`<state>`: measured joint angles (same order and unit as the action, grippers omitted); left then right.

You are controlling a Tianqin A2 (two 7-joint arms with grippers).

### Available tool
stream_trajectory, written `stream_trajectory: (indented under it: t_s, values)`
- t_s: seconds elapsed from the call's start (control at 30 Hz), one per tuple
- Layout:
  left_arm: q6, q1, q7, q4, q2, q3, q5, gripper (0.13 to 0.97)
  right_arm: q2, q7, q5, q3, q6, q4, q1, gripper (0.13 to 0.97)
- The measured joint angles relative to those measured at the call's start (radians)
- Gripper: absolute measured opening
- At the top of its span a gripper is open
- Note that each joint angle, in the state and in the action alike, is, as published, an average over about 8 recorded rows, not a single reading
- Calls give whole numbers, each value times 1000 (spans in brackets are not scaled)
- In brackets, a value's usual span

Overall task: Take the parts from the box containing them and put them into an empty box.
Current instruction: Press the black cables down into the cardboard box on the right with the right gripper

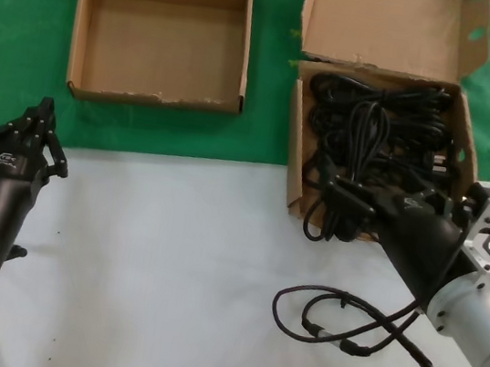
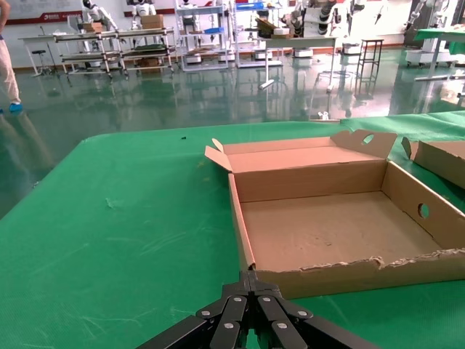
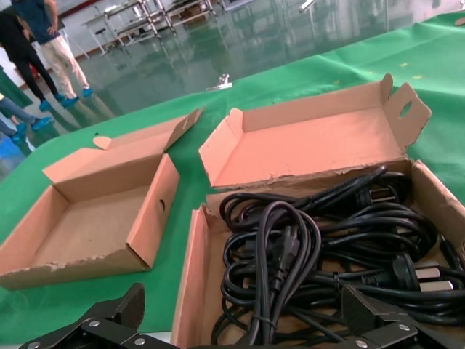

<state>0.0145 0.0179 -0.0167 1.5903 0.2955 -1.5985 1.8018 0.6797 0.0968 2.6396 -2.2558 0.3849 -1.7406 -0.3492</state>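
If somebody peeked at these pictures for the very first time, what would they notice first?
Probably the tangle of black power cords filling the deep cardboard box on the robot's right, with the right hand open at that box's near edge. Next, the empty box on the green cloth, and the left hand waiting shut, short of it.

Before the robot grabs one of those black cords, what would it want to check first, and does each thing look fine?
1. Power cords present in the deep cardboard box: ok, it holds a tangled pile.
2. Right end effector at the pile, fingers spread: ok, it sits at the box's near edge.
3. One cord free to lift alone: not ok, the cords overlap.
4. Shallow cardboard box ready to receive: ok, its floor is bare and its lid is folded back.
5. Left end effector out of the way: ok, it is shut over the green cloth.
6. Loose cable clear of the right arm: cannot tell.
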Motion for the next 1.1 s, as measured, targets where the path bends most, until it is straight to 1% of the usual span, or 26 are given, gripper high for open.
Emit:
stream_trajectory:
  t_s: [0.1,0.33,0.6,0.63,0.9,0.93,1.1]
  values:
    - [0,0,0,0,0,0,0,148,-4,7,7,-8,4,9,-5,956]
    - [0,0,0,0,0,0,0,146,-11,15,11,-7,8,27,0,926]
    - [0,0,0,0,0,0,0,145,-14,15,7,1,2,34,16,820]
    - [0,0,0,0,0,0,0,145,-14,15,7,1,1,34,18,820]
    - [0,0,0,0,0,0,0,145,-13,12,6,2,-7,38,26,648]
    - [0,0,0,0,0,0,0,145,-13,12,6,2,-8,38,26,648]
    - [0,0,0,0,0,0,0,145,-13,11,6,0,-13,41,25,515]
